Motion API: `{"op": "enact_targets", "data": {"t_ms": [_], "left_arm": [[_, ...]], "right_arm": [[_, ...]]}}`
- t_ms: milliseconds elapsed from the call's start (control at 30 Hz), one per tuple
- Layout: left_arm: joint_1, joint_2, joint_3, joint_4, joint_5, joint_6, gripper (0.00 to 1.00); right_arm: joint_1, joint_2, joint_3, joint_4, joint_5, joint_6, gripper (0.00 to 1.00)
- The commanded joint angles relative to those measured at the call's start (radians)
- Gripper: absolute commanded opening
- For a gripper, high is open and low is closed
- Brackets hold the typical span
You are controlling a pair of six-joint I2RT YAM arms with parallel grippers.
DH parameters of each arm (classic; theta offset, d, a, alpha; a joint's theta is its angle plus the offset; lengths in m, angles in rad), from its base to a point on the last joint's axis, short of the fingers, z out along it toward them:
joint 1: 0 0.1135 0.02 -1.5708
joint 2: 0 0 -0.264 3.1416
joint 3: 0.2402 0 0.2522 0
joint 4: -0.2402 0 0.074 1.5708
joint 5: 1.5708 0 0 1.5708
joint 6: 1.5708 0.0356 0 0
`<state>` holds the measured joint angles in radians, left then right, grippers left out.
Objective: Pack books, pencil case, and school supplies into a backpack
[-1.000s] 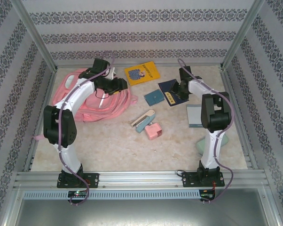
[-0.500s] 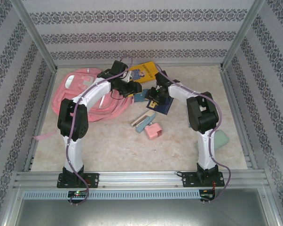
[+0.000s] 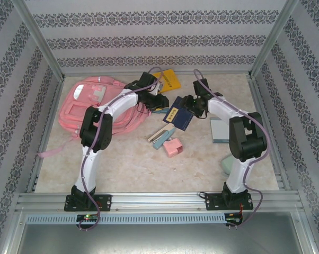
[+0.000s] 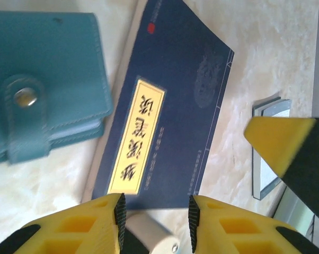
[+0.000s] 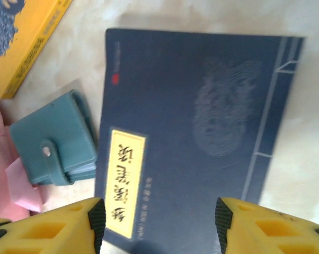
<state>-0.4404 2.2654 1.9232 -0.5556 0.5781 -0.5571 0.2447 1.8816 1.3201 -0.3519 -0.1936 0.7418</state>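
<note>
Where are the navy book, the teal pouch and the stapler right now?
navy book (image 5: 202, 132), right wrist view, middle of its cover.
teal pouch (image 4: 48, 63), left wrist view, flat face above the snap strap.
stapler (image 3: 162, 136), top external view, middle of its body.

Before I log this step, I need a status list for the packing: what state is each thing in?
Backpack: lying flat, zips too small to tell.
Navy book: closed, label up, not gripped.
Yellow book: closed, on the table.
Teal pouch: snapped shut.
Stapler: on the table, unpacked.
Pink block: on the table, unpacked.
Left tool: open.
Right tool: open.
</note>
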Motion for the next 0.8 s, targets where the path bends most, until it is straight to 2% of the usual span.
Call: {"op": "enact_targets", "data": {"t_ms": [0, 167, 400, 767], "left_arm": [[-0.027, 0.065, 0.106, 0.002, -0.008, 0.042, 0.38], [-0.050, 0.192, 0.277, -0.054, -0.014, 0.069, 0.38], [-0.055, 0.346, 0.450, -0.055, -0.046, 0.019, 0.40], [-0.042, 0.360, 0.458, -0.146, -0.189, 0.013, 0.42]], "right_arm": [[0.003, -0.026, -0.091, 0.096, 0.041, -0.009, 0.60], [-0.007, -0.033, -0.161, 0.151, 0.035, 0.020, 0.60], [-0.016, -0.039, -0.176, 0.142, 0.011, 0.028, 0.60], [-0.017, 0.025, -0.136, 0.106, -0.035, 0.028, 0.59]]}}
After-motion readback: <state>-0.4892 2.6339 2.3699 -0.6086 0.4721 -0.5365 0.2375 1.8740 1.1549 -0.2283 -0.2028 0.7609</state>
